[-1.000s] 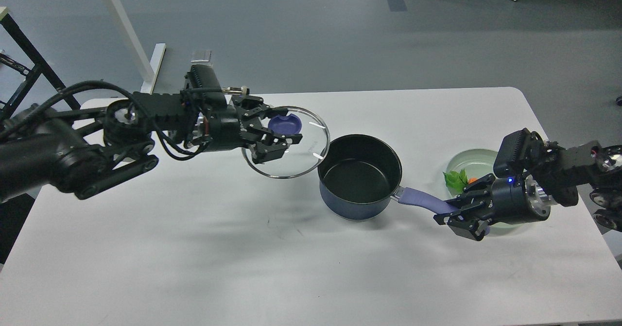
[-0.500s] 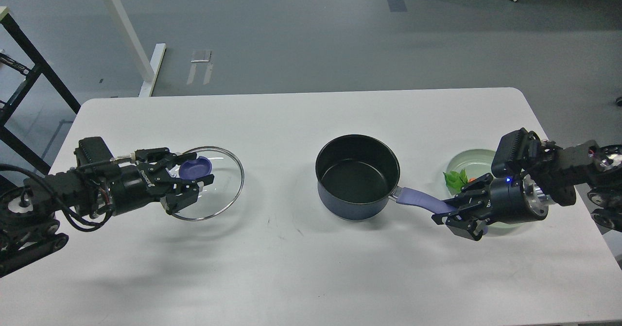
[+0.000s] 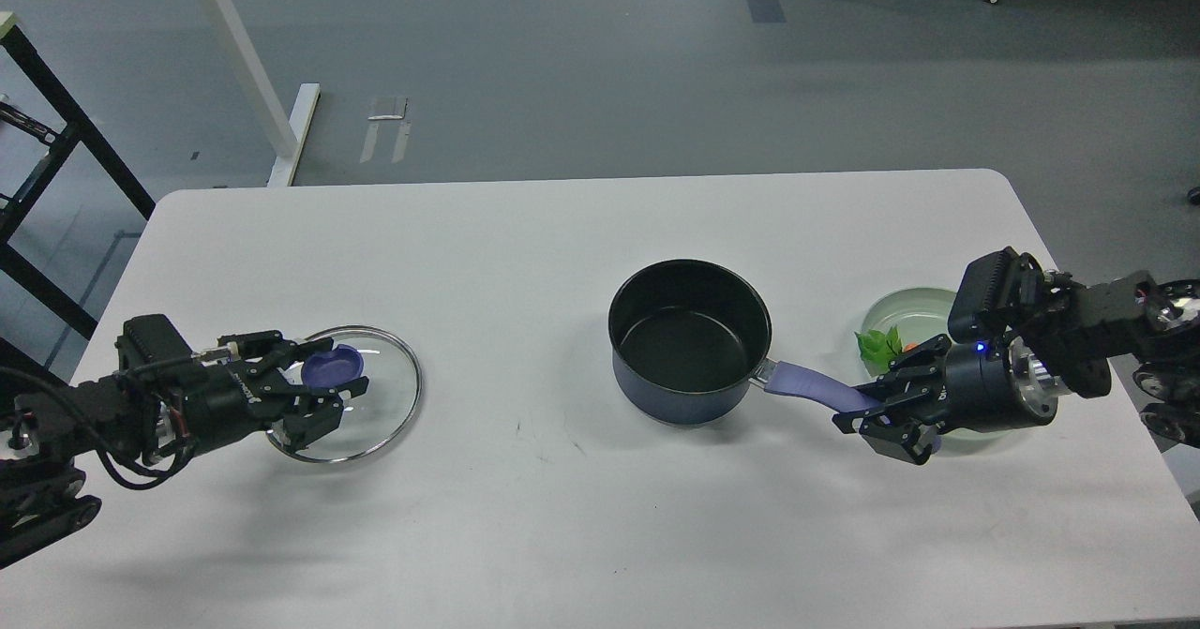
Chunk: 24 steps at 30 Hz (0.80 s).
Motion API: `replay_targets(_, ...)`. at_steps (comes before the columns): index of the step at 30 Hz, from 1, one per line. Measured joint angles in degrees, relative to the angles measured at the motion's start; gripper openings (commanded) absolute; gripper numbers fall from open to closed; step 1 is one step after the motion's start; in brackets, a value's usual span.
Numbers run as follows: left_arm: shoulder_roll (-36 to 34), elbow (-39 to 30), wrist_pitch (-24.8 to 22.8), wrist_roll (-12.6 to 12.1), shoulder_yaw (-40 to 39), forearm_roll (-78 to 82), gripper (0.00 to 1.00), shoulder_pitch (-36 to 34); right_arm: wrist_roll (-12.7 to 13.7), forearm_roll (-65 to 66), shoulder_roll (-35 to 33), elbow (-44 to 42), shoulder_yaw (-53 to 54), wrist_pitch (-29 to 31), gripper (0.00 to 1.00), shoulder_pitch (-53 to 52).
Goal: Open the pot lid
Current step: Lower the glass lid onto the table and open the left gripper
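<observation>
The pot lid [image 3: 386, 393], clear glass with a metal rim, is at the table's left, low over or on the surface; I cannot tell which. My left gripper [image 3: 330, 378] is shut on its blue-purple knob [image 3: 337, 364], one finger on each side. The dark blue pot [image 3: 689, 340] stands uncovered in the middle of the table, and its black inside shows. Its blue-purple handle [image 3: 806, 387] points right. My right gripper [image 3: 859, 408] is shut on the handle's end.
A pale green plate [image 3: 914, 313] with green leaves [image 3: 876, 345] and a small orange piece lies behind my right gripper. The white table [image 3: 562, 498] ends at a front edge near the bottom. A white frame leg [image 3: 246, 67] stands on the floor at the far left.
My left gripper has carried the lid from beside the pot's rim far to the left and down to the table's left part. The right gripper and pot have not moved.
</observation>
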<state>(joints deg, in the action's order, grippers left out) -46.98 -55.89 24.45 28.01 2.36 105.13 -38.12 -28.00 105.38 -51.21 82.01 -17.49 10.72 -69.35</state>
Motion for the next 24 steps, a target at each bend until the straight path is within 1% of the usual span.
replay_targets(4, 0.2, 0.8, 0.0, 0.0, 0.0, 0.1, 0.68, 0.2, 0.0, 0.0, -0.1, 0.0, 0.0, 0.0, 0.34, 0.0)
replay_targets(7, 0.7, 1.2, -0.1, 0.0, 0.0, 0.1, 0.93, 0.3, 0.0, 0.0, -0.2, 0.0, 0.0, 0.0, 0.34, 0.0)
replay_targets(8, 0.8, 1.2, -0.1, 0.0, 0.0, 0.1, 0.95, 0.3, 0.0, 0.0, -0.2, 0.0, 0.0, 0.0, 0.34, 0.0)
replay_targets(11, 0.9, 0.9, -0.1, 0.0, 0.0, -0.3, 0.98, 0.2, 0.0, 0.0, -0.3, 0.0, 0.0, 0.0, 0.34, 0.0)
replay_targets(15, 0.2, 0.2, -0.5, 0.0, -0.7, -0.8, 0.99, -0.6, 0.0, 0.0, -0.4, 0.0, 0.0, 0.0, 0.34, 0.0)
replay_targets(19, -1.3, -3.0, -1.2, 0.0, -1.4, -4.6, 0.99, -1.9, 0.0, 0.0, -0.6, 0.1, 0.0, -0.1, 0.35, 0.0)
replay_targets(21, -3.1, -6.2, -3.2, 0.0, -1.7, -9.7, 0.99, -3.4, 0.0, 0.0, -0.6, 0.1, 0.0, -0.1, 0.35, -0.1)
replay_targets(24, -4.4, -10.3, -9.9, 0.0, -3.5, -23.9, 0.99, -6.1, 0.0, 0.0, -0.7, 0.1, 0.0, -0.2, 0.36, -0.1)
